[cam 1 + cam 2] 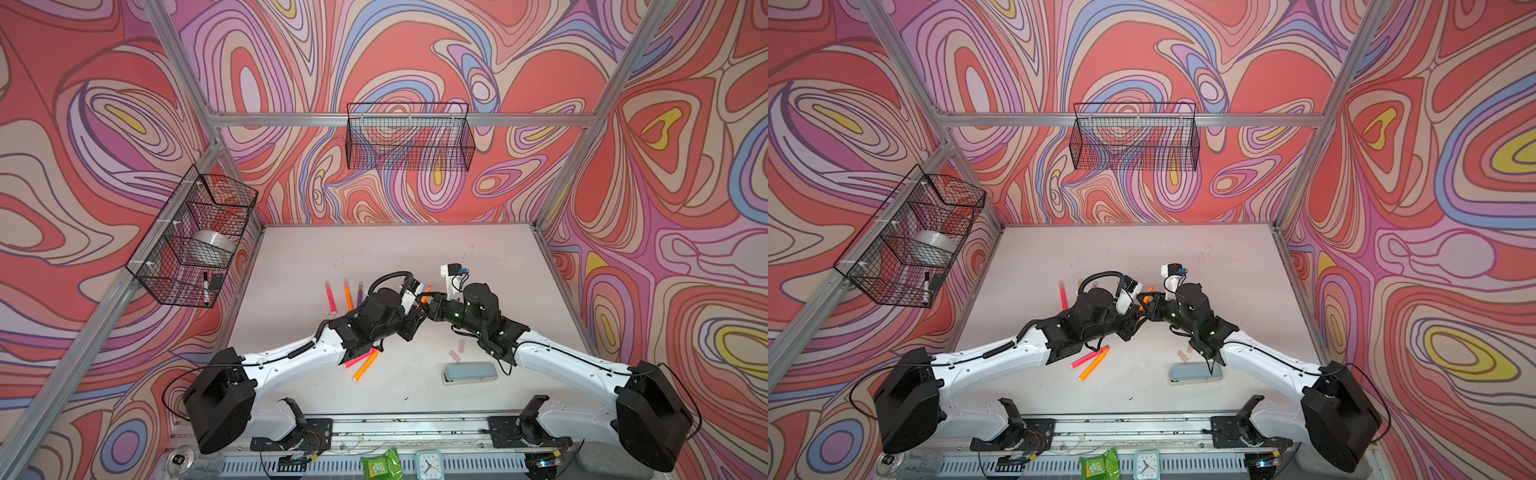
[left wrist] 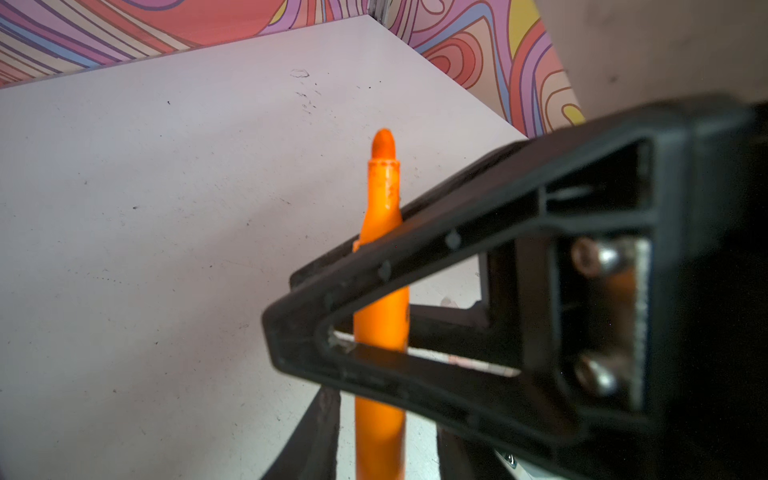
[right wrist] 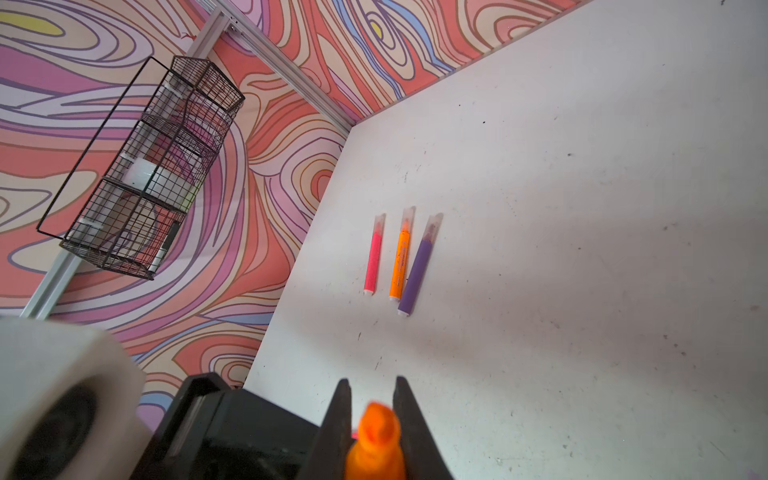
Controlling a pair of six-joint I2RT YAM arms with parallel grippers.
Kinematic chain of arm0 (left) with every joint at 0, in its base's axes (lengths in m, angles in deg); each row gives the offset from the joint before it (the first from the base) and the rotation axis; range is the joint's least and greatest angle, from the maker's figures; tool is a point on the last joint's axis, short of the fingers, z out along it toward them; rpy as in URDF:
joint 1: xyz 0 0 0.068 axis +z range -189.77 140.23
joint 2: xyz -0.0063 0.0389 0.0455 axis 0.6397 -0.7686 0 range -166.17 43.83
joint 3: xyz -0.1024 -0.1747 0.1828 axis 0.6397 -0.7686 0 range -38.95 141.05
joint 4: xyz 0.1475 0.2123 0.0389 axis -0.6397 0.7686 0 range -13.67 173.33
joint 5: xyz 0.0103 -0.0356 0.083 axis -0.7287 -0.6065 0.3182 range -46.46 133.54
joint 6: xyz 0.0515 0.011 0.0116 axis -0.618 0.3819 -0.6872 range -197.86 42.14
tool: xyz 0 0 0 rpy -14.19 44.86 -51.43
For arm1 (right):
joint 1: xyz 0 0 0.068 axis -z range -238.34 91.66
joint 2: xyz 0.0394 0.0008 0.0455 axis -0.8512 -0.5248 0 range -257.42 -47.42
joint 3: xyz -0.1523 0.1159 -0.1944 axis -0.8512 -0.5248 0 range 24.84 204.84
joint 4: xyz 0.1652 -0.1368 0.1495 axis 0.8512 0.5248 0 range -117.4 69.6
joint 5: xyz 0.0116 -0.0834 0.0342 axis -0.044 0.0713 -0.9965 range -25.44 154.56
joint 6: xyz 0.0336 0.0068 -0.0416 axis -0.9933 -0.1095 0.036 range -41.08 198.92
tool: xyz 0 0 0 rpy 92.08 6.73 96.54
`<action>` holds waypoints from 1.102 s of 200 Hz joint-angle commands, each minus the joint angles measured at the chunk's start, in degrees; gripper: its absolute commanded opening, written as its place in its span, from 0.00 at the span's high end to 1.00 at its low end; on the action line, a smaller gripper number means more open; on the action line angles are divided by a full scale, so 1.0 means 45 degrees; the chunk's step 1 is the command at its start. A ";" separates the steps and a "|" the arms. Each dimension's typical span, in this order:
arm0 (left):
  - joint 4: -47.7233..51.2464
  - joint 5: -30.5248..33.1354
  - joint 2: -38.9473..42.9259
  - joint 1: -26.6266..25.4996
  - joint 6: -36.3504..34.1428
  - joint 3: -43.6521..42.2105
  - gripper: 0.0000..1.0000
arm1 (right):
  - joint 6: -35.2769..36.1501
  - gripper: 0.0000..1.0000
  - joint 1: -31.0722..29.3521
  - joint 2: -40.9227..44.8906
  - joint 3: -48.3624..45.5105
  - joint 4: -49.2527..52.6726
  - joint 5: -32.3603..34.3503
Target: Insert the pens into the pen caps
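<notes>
Black right claw [image 3: 372,386] is pinched shut on an uncapped orange pen [image 2: 382,199] near its writing end, with the pointed tip poking out past the fingers. The left claw [image 2: 382,419] sits around the same pen's barrel farther back, its jaws slightly apart, with slivers of desk showing on either side of the barrel.

In both top views the two claws meet above the white desk [image 1: 374,249], beyond the grey-blue stapler [image 1: 469,372] and a little to its left. Two loose pen caps [image 1: 461,345], pale and translucent, lie just beyond the stapler.

Left of the stapler, a pink pen [image 1: 357,359] and a second orange pen [image 1: 365,365] lie side by side, partly under the left arm. Farther beyond and left of the stapler, three pens lie in a neat row with caps on: a capped pink pen [image 3: 372,257], a capped orange pen [image 3: 399,262] and a capped purple pen [image 3: 417,274].
</notes>
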 commanded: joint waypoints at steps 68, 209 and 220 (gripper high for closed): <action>-0.0224 -0.0037 -0.0392 -0.0053 -0.0170 0.0240 0.78 | -0.0278 0.97 0.0005 -0.0311 -0.0301 -0.0768 -0.0664; -0.0437 -0.0259 -0.0647 -0.0048 -0.0268 0.0272 0.82 | -0.0451 0.96 -0.0046 -0.0486 -0.0368 -0.1149 -0.1033; -0.0437 -0.0162 -0.0593 -0.0039 -0.0278 0.0263 0.90 | -0.0434 0.97 -0.0034 -0.0481 -0.0346 -0.1077 -0.0970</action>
